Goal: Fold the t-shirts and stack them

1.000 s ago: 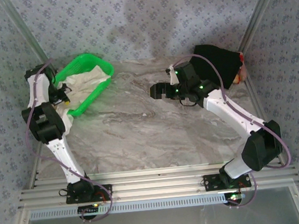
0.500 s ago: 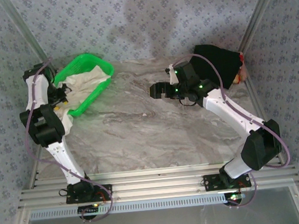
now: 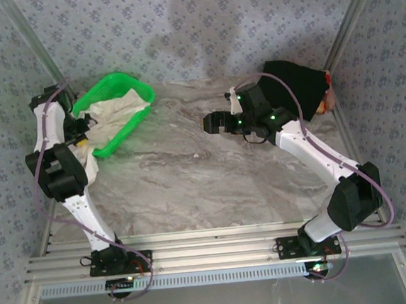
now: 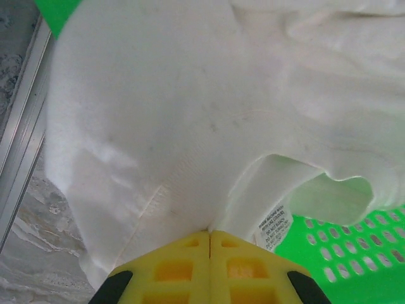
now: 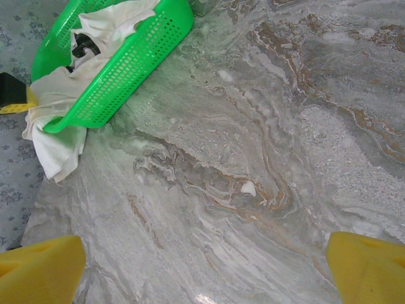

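An off-white t-shirt (image 3: 114,108) lies in the green basket (image 3: 111,80) at the back left, and part of it hangs over the basket's near rim. My left gripper (image 3: 82,136) is at that rim, shut on the off-white t-shirt (image 4: 158,107); its yellow fingers (image 4: 183,266) meet on a fold beside the care label. A black t-shirt (image 3: 297,87) lies bunched at the table's back right corner. My right gripper (image 3: 211,123) hovers open above bare marble to the left of the black shirt, its gripper (image 5: 202,272) holding nothing.
The basket (image 5: 120,69) sits at an angle near the table's left edge, with the white cloth (image 5: 57,152) draped onto the marble. A metal rail (image 4: 19,126) runs along that edge. Something reddish (image 3: 328,98) lies beside the black shirt.
My left gripper has closed on the off-white shirt at the basket's near rim, and its arm has shifted slightly left. The right arm has stayed still.
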